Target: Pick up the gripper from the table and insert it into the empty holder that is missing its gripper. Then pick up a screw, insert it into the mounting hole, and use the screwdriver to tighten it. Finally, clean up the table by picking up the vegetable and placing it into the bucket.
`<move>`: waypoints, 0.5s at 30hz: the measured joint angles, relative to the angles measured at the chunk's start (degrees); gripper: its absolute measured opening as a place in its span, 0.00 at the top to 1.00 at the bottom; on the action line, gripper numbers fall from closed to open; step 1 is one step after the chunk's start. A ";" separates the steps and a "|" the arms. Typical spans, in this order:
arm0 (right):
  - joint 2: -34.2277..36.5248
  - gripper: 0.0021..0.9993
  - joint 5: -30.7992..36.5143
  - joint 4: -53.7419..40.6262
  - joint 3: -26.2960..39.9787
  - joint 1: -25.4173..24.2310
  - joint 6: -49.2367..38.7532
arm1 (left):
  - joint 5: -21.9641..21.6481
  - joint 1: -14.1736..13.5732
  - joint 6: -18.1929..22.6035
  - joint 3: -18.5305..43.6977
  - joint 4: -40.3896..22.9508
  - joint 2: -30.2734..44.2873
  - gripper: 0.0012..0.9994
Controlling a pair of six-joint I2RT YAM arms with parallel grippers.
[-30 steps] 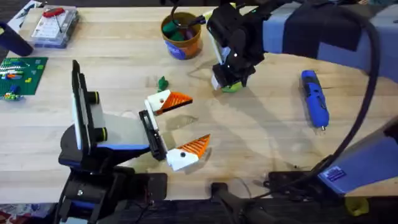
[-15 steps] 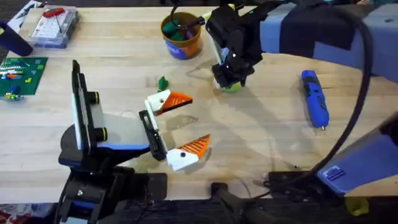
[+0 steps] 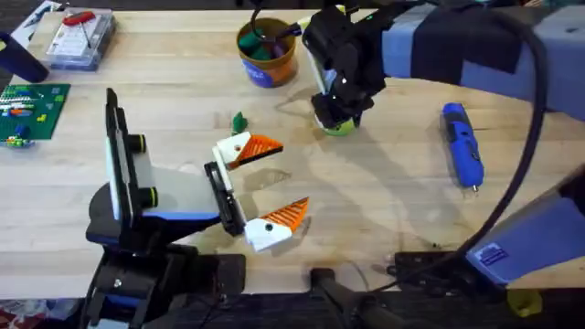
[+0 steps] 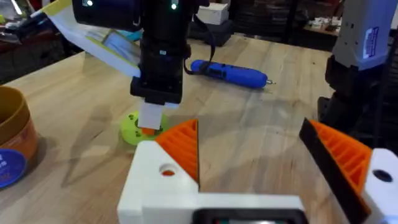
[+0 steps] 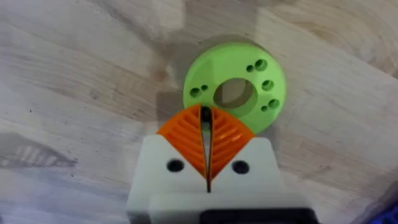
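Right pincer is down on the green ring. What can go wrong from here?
1. The right pincer is shut with its tips right at the rim of the flat green ring. It may slip off or just push the ring across the table.
2. The bucket stands close beside the right arm, so a swing could knock it.
3. The vegetable is tiny and lies loose, so it is easily nudged.

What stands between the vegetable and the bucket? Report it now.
Nothing visible. Bare wooden table lies between the vegetable and the bucket. The right gripper sits off to one side, at a lime-green ring.
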 joint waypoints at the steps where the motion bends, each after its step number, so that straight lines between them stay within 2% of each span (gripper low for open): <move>1: 0.00 1.00 -0.02 0.11 0.00 0.00 0.00 | 0.00 0.00 0.00 0.00 0.00 0.00 0.01; 15: -0.10 1.00 -0.06 -2.62 2.63 0.00 0.00 | 0.00 0.00 -0.01 0.00 0.00 0.00 0.01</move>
